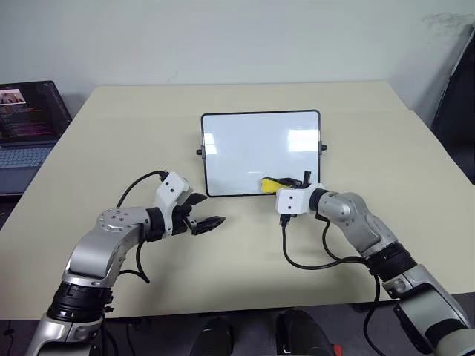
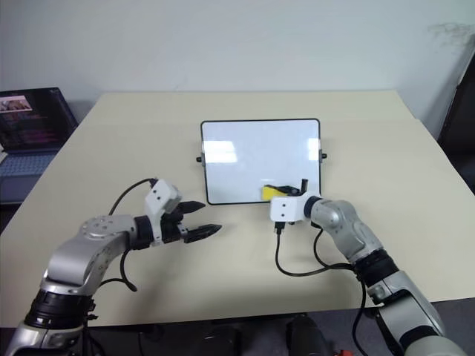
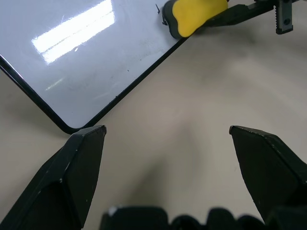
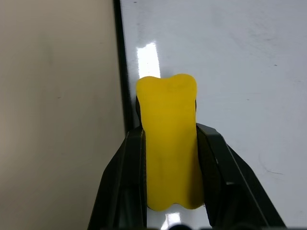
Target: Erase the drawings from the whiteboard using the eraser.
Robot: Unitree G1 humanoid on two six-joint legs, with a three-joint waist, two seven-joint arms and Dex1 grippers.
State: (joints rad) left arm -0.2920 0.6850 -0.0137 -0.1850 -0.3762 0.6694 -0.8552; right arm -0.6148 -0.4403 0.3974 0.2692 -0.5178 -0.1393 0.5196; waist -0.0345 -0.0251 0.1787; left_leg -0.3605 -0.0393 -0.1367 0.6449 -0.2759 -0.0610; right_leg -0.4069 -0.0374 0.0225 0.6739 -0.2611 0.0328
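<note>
The whiteboard stands upright at the table's middle, black-framed, with a small knob on each side. My right gripper is shut on the yellow eraser, which rests on the board's lower edge, right of centre. Seen from the right wrist, the eraser sits clamped between both fingers, next to the board's frame. Of the drawings, a tiny black stroke shows beside the eraser; the board's other parts look white. My left gripper hovers open over the table, just off the board's lower left corner.
An open laptop stands beyond the table's left edge. A black cable loops on the table beneath my right wrist. A dark object stands past the table's right side. Bare tabletop surrounds the board.
</note>
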